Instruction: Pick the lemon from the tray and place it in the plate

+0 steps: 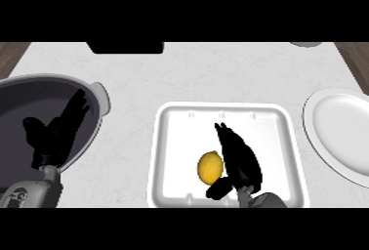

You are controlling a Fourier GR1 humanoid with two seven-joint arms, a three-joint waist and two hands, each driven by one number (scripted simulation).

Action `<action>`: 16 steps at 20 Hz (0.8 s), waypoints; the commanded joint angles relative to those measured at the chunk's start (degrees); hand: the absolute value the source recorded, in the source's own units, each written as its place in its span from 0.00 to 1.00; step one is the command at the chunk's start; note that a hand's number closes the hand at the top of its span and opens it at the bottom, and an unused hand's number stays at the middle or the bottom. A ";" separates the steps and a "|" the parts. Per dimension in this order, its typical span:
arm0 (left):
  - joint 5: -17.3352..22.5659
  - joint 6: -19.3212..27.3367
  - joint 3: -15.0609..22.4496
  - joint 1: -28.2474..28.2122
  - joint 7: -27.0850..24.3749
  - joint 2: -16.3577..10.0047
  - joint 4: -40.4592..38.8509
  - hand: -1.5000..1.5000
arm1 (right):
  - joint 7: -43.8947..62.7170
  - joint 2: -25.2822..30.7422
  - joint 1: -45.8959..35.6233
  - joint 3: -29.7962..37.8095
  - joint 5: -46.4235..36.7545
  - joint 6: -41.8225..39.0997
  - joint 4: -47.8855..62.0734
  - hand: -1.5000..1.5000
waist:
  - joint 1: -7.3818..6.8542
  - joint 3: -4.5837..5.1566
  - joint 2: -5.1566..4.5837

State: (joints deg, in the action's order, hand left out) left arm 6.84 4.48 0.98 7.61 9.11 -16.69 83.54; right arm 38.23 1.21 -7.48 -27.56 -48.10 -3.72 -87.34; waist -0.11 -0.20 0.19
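Observation:
A yellow lemon lies in the white tray at the counter's middle, toward the tray's near side. My right hand is over the tray right beside the lemon, on its right. The fingers stretch straight toward the far side and the thumb reaches under the lemon's near edge, so the hand stands open. A white plate sits at the right edge, apart from the tray. My left hand rests open at the left, fingers up, over a dark pan.
A large dark grey pan with a pale rim fills the left side of the counter. A black object sits at the far edge, and a small grey thing shows at the far right.

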 commanded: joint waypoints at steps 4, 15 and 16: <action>-0.35 -2.03 -2.98 2.91 0.87 -0.45 -3.57 0.50 | -3.99 -0.95 0.45 -1.74 0.28 -2.08 6.38 1.00 | 0.14 0.20 -0.24; -3.55 -1.81 -1.93 0.08 -0.10 4.30 -1.98 0.50 | -5.67 -1.16 -3.39 -3.27 1.65 -0.11 5.73 1.00 | -0.01 0.20 -0.18; -3.41 -2.23 -3.63 3.63 0.37 3.45 -4.67 0.50 | -4.52 -1.16 -3.93 -3.36 1.25 0.70 4.40 1.00 | 0.11 0.21 -0.19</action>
State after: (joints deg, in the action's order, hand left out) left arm 4.28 2.47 -2.30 9.36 9.69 -14.65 82.01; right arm 32.03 1.10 -10.32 -29.32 -46.72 -5.57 -83.71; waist 0.09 0.13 0.64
